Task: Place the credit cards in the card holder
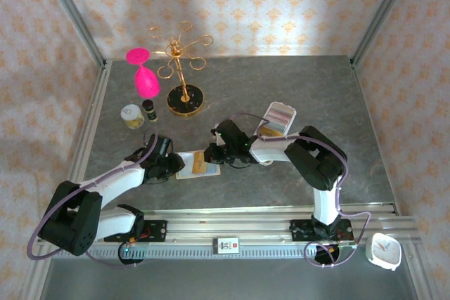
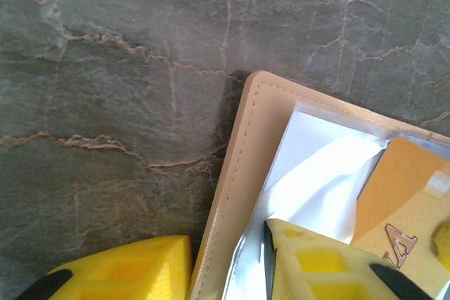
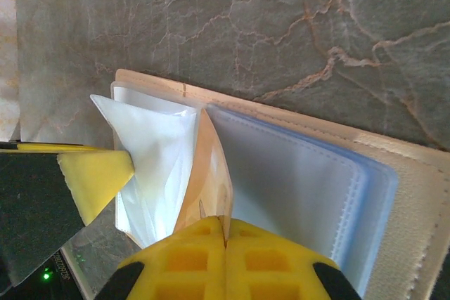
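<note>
The tan card holder (image 1: pixel 199 166) lies open on the grey table between the arms, its clear sleeves (image 3: pixel 302 187) fanned out. My right gripper (image 3: pixel 225 224) is shut on a gold credit card (image 3: pixel 211 166), which stands on edge with its far end among the sleeves. My left gripper (image 2: pixel 228 237) is open and straddles the holder's stitched edge (image 2: pixel 239 173). One of its fingers (image 2: pixel 323 265) rests on a white sleeve, the other (image 2: pixel 119 272) is over the table. The same gold card (image 2: pixel 404 201) shows at the right. More credit cards sit in a white box (image 1: pixel 279 116).
A gold wire stand (image 1: pixel 184 68), a pink glass (image 1: pixel 145 79) and two small jars (image 1: pixel 131 115) stand at the back left. A white clock (image 1: pixel 384 251) sits beyond the rail at the near right. Metal frame posts edge the table.
</note>
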Available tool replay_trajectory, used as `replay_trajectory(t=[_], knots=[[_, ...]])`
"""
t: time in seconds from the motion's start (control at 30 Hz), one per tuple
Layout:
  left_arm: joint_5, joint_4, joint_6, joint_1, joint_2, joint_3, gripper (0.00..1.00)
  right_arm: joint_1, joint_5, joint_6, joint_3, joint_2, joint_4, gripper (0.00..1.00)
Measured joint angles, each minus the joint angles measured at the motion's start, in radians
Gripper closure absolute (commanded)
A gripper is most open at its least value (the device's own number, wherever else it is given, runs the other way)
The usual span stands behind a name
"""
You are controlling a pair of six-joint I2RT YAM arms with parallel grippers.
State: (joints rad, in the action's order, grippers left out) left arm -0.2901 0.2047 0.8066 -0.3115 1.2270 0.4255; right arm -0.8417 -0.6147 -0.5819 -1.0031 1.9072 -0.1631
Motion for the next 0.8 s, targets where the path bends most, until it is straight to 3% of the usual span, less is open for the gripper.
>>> replay_trajectory(t=[0.23, 0.8], knots=[[0.001, 0.002, -0.013, 0.002, 0.001, -0.002, 0.72, -0.008, -0.019, -0.005, -0.010, 0.002, 0.006, 1.00], [-0.036, -0.039, -0.027, 0.013, -0.022, -0.034, 0.67, -0.008, -0.070, -0.099, -0.024, 0.055, -0.059, 1.00]])
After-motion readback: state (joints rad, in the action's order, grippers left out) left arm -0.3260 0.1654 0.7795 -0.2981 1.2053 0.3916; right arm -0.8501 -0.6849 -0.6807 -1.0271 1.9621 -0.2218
